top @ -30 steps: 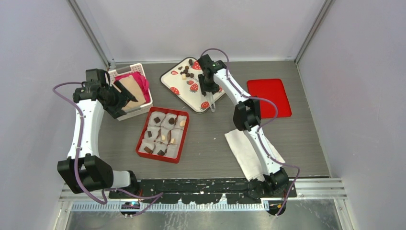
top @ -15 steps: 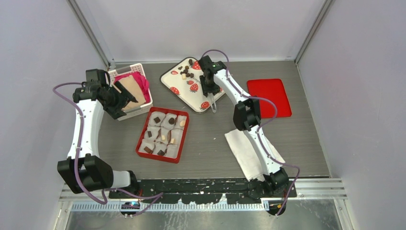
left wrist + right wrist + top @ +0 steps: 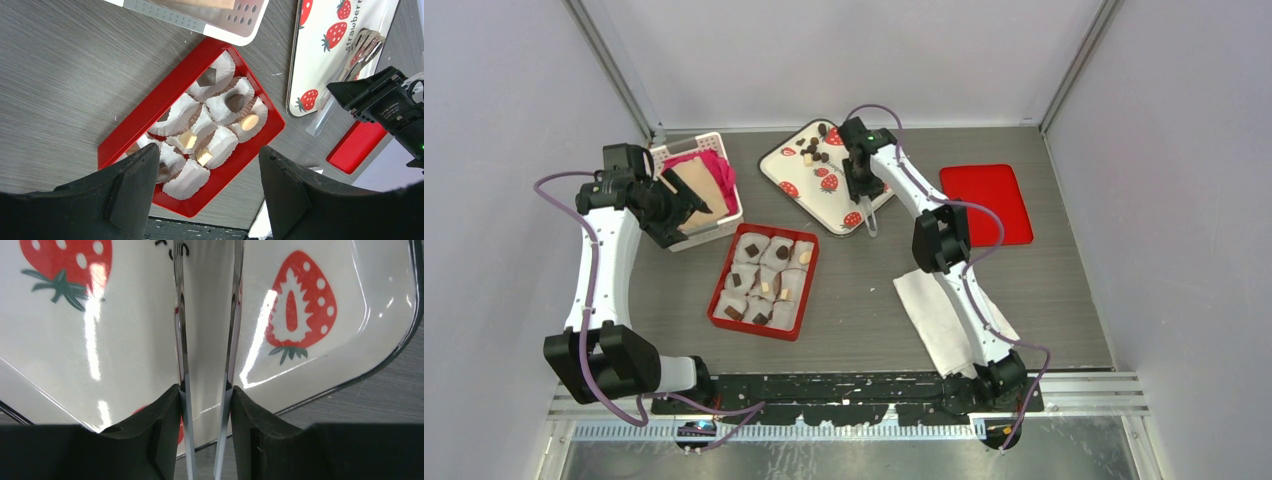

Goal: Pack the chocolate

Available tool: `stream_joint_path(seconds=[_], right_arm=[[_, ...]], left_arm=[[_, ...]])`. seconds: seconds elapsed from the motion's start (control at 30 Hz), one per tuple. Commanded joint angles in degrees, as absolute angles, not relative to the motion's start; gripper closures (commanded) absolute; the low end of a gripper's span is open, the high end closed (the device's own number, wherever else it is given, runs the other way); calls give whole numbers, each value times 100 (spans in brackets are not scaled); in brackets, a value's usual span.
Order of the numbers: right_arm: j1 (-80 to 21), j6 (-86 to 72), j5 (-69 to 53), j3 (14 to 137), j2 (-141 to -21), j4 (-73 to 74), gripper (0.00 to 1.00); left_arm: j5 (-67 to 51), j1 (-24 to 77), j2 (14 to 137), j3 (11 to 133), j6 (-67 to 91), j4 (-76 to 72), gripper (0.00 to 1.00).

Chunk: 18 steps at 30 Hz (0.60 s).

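Observation:
Loose chocolate (image 3: 812,152), dark and pale pieces, lies at the far end of the strawberry-print tray (image 3: 799,175). More chocolate (image 3: 235,102) sits in white paper cups inside the red box (image 3: 722,283), also seen in the left wrist view (image 3: 150,112). My right gripper (image 3: 861,185) hovers over the tray's near corner, shut on metal tongs (image 3: 180,340) whose two arms are pressed between its fingers (image 3: 206,395). The tongs' tips (image 3: 362,45) hold nothing that I can see. My left gripper (image 3: 682,205) hangs open and empty by the white basket, looking down on the box (image 3: 209,165).
A white basket (image 3: 674,155) at back left holds a pink cloth and a brown flat item. A red lid (image 3: 986,203) lies at the right. A white napkin (image 3: 934,310) lies under the right arm near the front.
The right gripper's fingers have squeezed the tongs' arms a little closer together. The left arm has not moved.

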State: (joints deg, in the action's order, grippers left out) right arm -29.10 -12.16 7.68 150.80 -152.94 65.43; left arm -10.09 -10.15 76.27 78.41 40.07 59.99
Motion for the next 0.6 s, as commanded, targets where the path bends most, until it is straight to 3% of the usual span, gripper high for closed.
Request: stream_joint_path(seconds=[0.0, 0.57], right_arm=[[-2953, -1224, 870, 14679, -14464, 6670, 75], [-3180, -1211, 146, 12794, -12689, 6764, 82]], left_arm=[[-1052, -1063, 7638, 8035, 3966, 5861, 27], [-1253, -1123, 7747, 7940, 3957, 5634, 26]])
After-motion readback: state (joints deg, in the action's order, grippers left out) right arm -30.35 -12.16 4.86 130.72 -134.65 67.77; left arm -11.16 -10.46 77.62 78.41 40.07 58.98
